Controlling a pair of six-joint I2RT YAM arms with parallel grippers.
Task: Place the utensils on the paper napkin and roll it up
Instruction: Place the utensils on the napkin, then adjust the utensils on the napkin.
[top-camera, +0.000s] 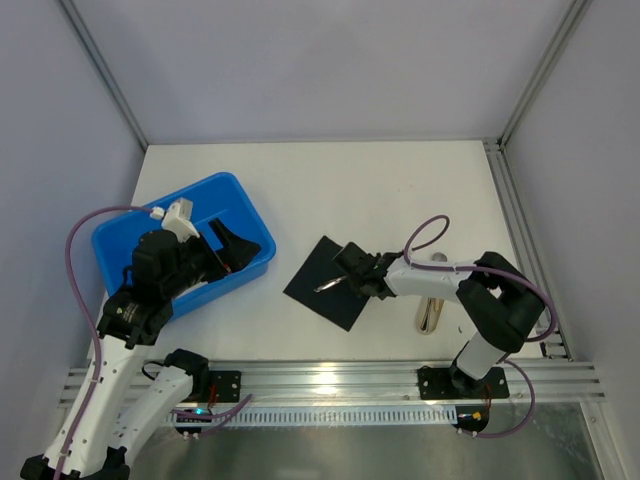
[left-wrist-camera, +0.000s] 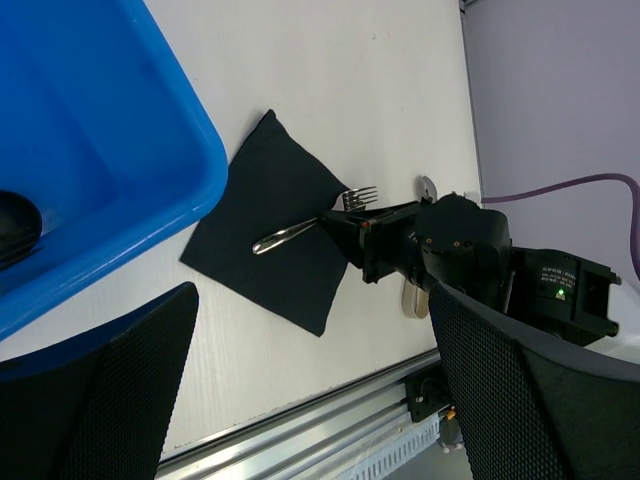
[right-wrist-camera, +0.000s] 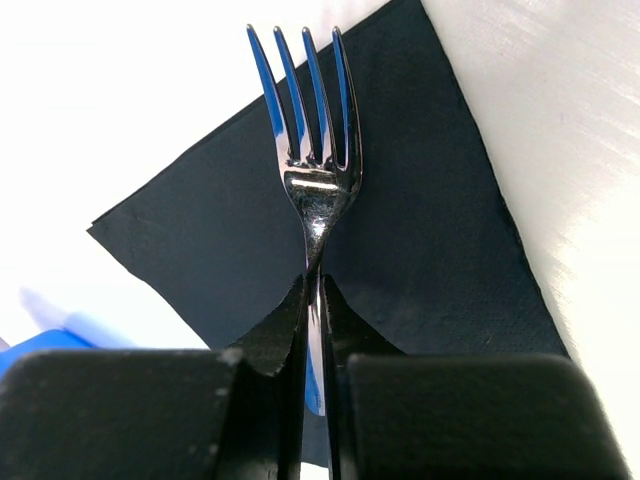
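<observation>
At the left, the left hand (top-camera: 228, 250) hovers over the glossy blue plastic tub (top-camera: 200, 200) with its fingers spread wide, holding nothing. The paper napkin (top-camera: 325, 305) – a thin, matte black square – lies flat on the white table (top-camera: 350, 190). The right hand (right-wrist-camera: 312, 300) is clamped on the neck of a polished steel fork (right-wrist-camera: 315, 190), held low over the napkin with its tines at the far edge. Further right, another shiny metal piece (top-camera: 430, 315) lies on the table – not yet placed. By my reading the task is barely begun, and no rolling has been done.

Lab test cell, grey walls (top-camera: 300, 60), aluminium rail (top-camera: 330, 381), white tabletop (top-camera: 330, 190)
</observation>
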